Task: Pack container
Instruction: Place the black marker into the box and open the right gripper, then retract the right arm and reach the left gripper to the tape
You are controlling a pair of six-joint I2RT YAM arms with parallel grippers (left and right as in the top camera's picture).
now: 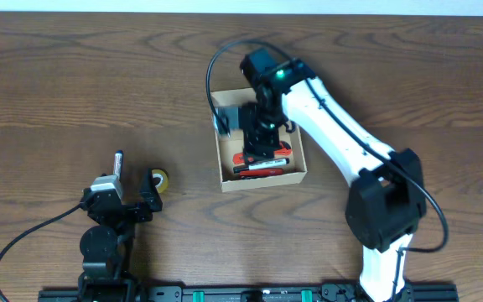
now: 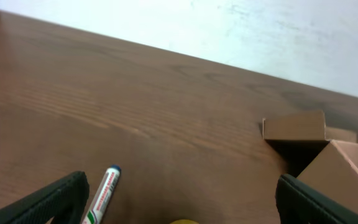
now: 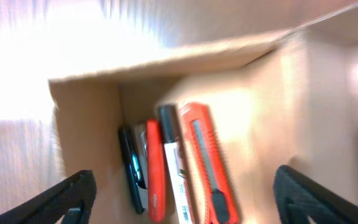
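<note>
dark wood-grain tabletop (image 1: 74, 75) runs under both arms, with a pale wall (image 2: 260, 31) beyond. the container (image 1: 262, 179), a tan cardboard box, sits open near the middle of the table, its lid flap (image 2: 294, 126) raised. inside lie a red box cutter (image 3: 207, 162), a marker (image 3: 174, 165) and pens (image 3: 155, 171), side by side. the right gripper (image 1: 262, 138) hangs just over them, fingers spread wide and holding nothing. the left gripper (image 1: 127, 200) is likewise spread and empty, near a loose marker (image 1: 117, 162) and a yellow tape roll (image 1: 159, 180). the box looks light, thin-walled and easy to dent or slide. a pinch on one wall's rim, or on the flap edge, would probably serve best.
</note>
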